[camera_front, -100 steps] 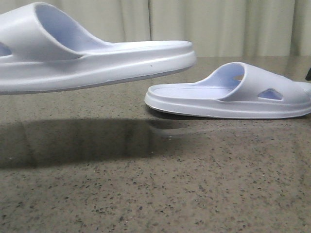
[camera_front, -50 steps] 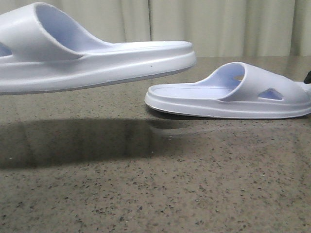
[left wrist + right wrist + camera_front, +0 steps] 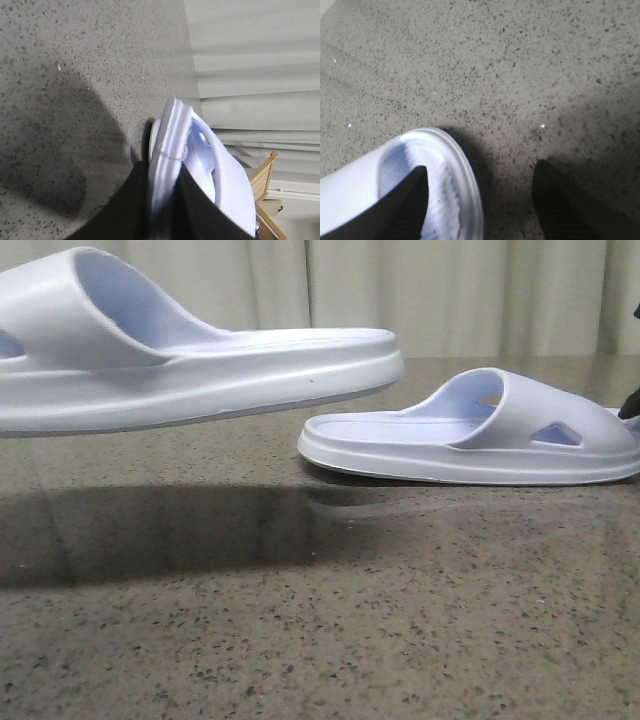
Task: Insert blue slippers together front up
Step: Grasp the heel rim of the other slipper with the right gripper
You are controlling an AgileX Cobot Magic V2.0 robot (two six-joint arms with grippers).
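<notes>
Left gripper (image 3: 165, 200) clenched on one pale blue-white foam slide sandal (image 3: 190, 355), held off the speckled stone counter (image 3: 320, 620). Right gripper (image 3: 480, 200) spread, one finger apparently inside the second sandal (image 3: 480, 430) lying on the counter. Risk: the right grip slips off the rim, misaligning the nesting.

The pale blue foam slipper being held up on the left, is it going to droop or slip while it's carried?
The pale blue-white moulded foam slipper is probably stiff enough: it juts out over the speckled stone table without sagging. It is likely light for its size, since the left gripper pinches only one end. That end grip could let it pivot if bumped.
</notes>
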